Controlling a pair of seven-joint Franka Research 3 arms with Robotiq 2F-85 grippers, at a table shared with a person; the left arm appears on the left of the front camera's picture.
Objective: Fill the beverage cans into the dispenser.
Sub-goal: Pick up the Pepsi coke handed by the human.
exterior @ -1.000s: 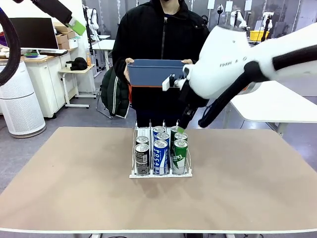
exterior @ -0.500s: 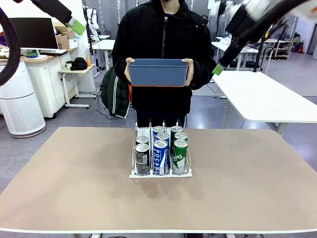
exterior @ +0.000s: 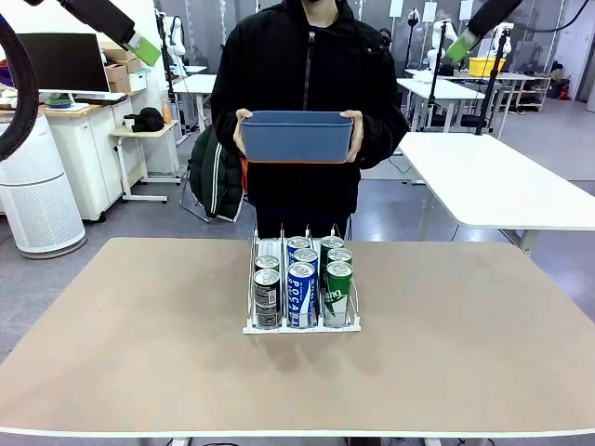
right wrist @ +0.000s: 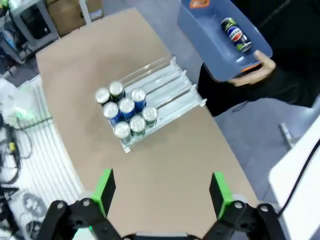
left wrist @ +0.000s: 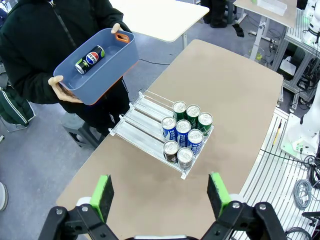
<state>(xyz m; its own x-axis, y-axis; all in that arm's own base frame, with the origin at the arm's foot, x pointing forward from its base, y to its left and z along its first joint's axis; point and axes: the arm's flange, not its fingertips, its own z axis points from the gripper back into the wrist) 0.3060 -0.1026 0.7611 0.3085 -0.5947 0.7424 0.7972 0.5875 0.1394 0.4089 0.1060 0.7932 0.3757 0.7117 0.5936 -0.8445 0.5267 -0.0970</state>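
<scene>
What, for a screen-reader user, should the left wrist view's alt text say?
From above, eight cans stand packed at one end of a white dispenser on a table. Beyond it, a person holds a blue tub with one can lying inside; the open left end effector frames the bottom edge.

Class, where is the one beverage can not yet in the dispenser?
In the left wrist view, the dark can lies on its side in the blue tub the person holds past the table's far edge, behind the dispenser.

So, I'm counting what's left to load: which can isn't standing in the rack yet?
The dark can lying on its side in the blue tub the person holds; the other eight stand upright in the dispenser.
</scene>
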